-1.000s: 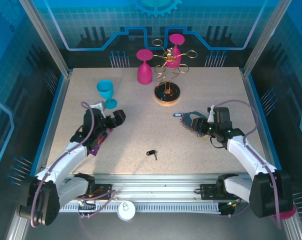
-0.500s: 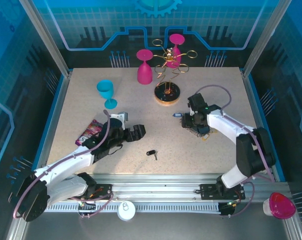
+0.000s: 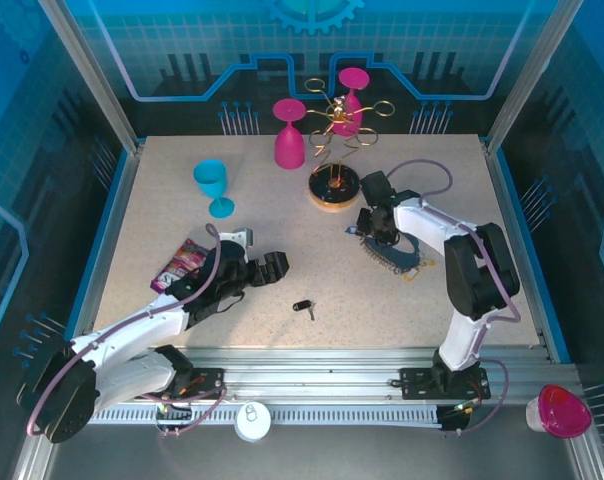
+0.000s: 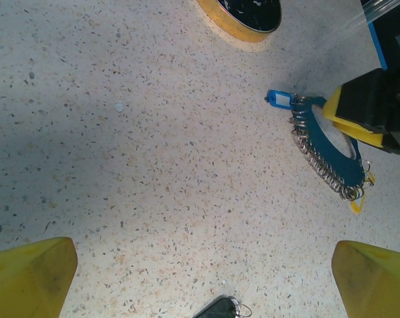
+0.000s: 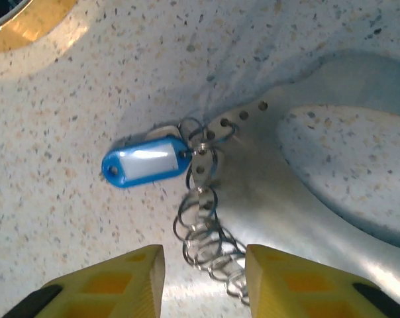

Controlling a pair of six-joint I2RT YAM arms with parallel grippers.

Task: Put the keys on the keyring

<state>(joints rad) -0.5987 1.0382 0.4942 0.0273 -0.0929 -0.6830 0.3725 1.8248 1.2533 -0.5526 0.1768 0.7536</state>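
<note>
Speckled table [image 3: 282, 200], blue-walled cell. Right gripper [image 5: 203, 278] has swung in from right side, now over keyring [image 5: 206, 205] tag end; jaws parted, nothing clamped. Left gripper [image 3: 272, 265] came from wrapper [image 3: 180, 262] toward key [image 3: 303, 306], spread, empty. Key lies front-centre, well apart from keyring; threading not begun. Count: one key, one keyring, two pink goblets [image 3: 289, 145], one teal goblet [image 3: 212, 182].

The table [image 4: 140, 172] is hard, speckled and matt, like stone. The keyring [image 5: 201, 218] on it is a row of thin shiny metal loops with a glossy blue plastic tag [image 5: 144, 166]. Just beside the keyring, the right gripper [image 5: 204, 281] has matt yellow plastic fingers [image 5: 107, 288]. Near the keyring, a round base [image 4: 238, 32] has a smooth gold metal rim.
</note>
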